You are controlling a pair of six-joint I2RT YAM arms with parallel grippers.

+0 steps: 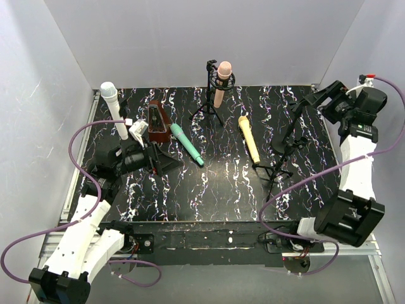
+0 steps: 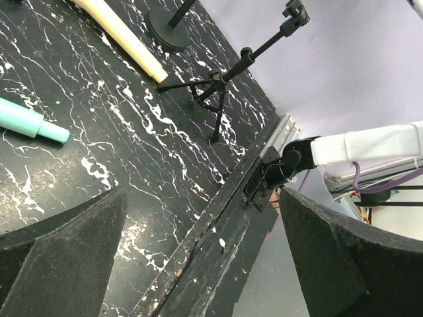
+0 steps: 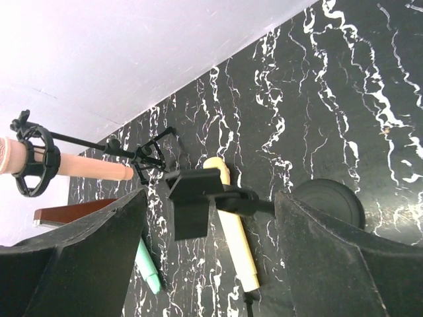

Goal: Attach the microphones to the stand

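- On your right, the right gripper (image 1: 311, 101) hangs at the top of the round-base stand (image 3: 330, 201), jaws wide apart, gripping nothing
- Right wrist view: the stand's black clip (image 3: 195, 201) sits between the two fingers (image 3: 73, 257) with a gap on each side, so it touches neither
- Under that clip the yellow microphone (image 1: 249, 139) lies flat on the table (image 1: 221, 190), just beside the stand's round base and well apart from the right fingers
- The left gripper (image 1: 169, 162) sits high over the left half of the table, jaws also spread, empty
- The teal microphone (image 1: 186, 144) lies flat just beyond the left fingertips, apart from them; your left wrist view catches only its narrow end
- The front tripod stand (image 2: 213, 86) is upright near the front right edge, with no mic on it
- The pink microphone (image 1: 219, 82) is already seated in the rear tripod stand (image 1: 207, 109) at back centre, far from both grippers
- The white microphone (image 1: 114, 109) stands tilted at back left, beside the brown metronome (image 1: 158, 120); can't tell what holds it up
- Any lettering on the mics or arms is too small to read
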